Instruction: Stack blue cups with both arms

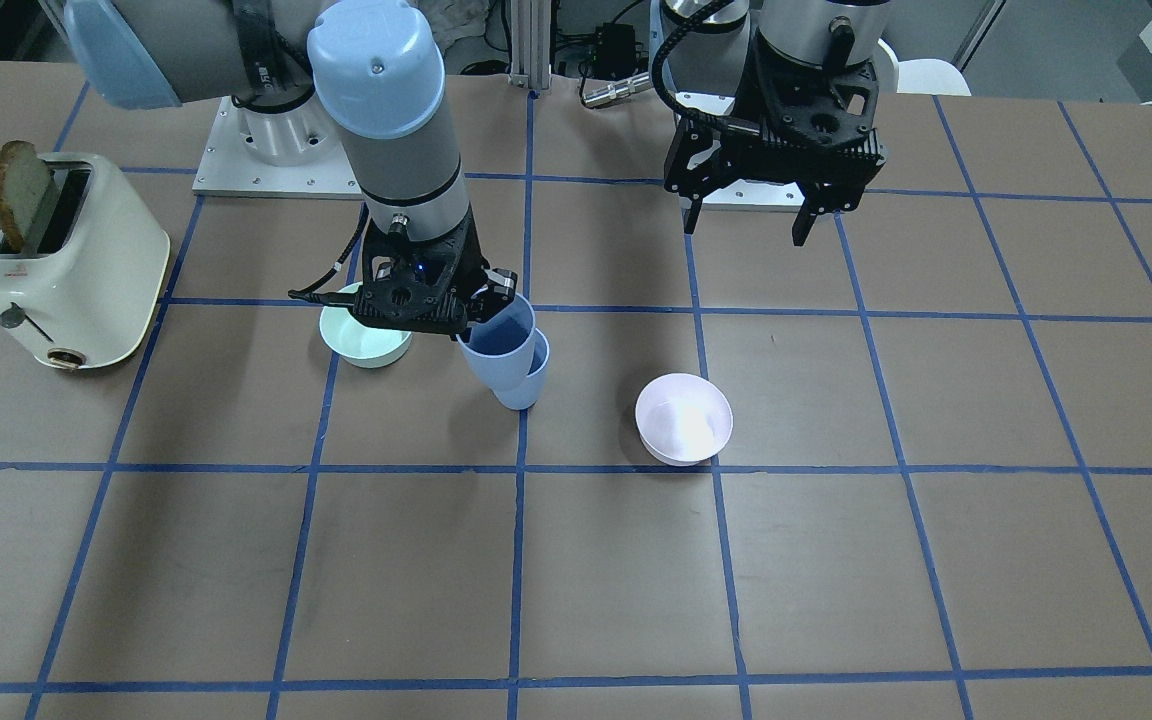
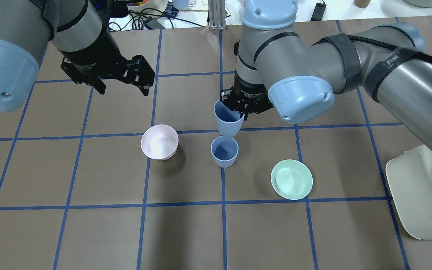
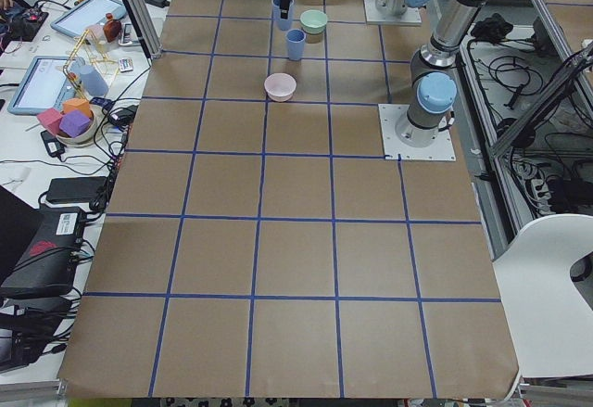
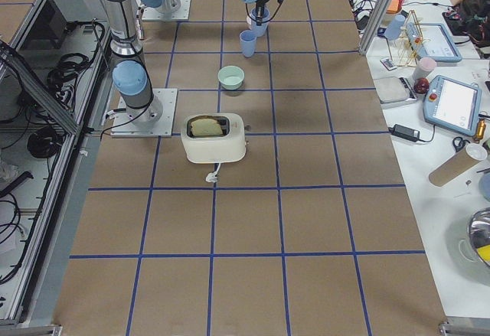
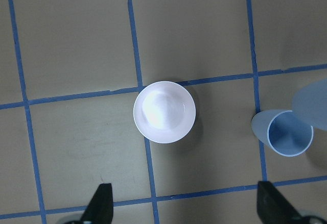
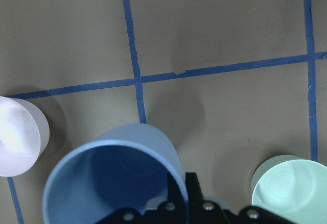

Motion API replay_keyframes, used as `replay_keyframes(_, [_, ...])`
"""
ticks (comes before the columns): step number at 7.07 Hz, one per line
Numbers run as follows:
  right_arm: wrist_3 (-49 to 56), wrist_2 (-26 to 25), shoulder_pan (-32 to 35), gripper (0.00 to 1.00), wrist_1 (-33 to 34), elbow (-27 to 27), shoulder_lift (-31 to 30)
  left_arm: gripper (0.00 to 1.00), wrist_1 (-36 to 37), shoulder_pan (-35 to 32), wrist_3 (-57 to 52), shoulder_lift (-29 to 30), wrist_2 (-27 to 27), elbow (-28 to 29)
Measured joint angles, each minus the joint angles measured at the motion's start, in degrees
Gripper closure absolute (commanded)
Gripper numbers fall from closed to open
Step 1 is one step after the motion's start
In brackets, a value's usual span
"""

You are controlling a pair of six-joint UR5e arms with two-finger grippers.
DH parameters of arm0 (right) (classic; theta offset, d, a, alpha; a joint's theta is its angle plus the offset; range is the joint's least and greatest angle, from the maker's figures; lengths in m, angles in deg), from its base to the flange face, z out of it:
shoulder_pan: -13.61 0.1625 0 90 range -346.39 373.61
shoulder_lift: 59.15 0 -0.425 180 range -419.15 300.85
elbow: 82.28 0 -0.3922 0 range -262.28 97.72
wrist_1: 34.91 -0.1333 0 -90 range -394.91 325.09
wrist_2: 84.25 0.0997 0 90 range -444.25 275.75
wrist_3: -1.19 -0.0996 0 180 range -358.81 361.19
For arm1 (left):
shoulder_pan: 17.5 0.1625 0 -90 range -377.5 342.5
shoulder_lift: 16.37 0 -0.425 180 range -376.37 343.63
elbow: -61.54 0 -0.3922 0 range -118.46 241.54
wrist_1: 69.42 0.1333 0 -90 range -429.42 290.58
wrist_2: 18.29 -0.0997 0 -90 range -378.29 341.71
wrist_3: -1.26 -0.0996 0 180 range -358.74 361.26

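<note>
My right gripper (image 2: 239, 108) is shut on the rim of one blue cup (image 2: 228, 120) and holds it upright in the air. The held cup (image 6: 115, 178) fills the lower left of the right wrist view. The other blue cup (image 2: 224, 151) stands upright on the table, just below the held one and a little offset from it. In the front view the held cup (image 1: 496, 340) partly covers the standing cup (image 1: 528, 378). My left gripper (image 2: 122, 83) is open and empty, raised above the table, apart from both cups. The standing cup (image 5: 283, 132) shows in the left wrist view.
A pale pink bowl (image 2: 159, 141) sits left of the standing cup. A mint-green bowl (image 2: 291, 179) sits to its right. A cream toaster (image 1: 66, 265) with a slice of bread stands on my right side of the table.
</note>
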Motion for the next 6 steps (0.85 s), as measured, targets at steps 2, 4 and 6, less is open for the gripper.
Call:
replay_keyframes(2, [-1.71,-0.13,1.47,1.00,0.34,-2.25,-0.91,0.00,0.00,0.00,0.00,0.00,-0.01,0.00])
replay_keyframes(4, [-3.26,-0.23,2.50,1.00,0.58,-4.45,-2.52,0.00,0.00,0.00,0.00,0.00,-0.01,0.00])
replay_keyframes(6, [-4.15,0.05,2.75,1.00,2.59,-6.43,-2.80,0.00,-0.14,0.00,0.00,-0.11,-0.09,-0.02])
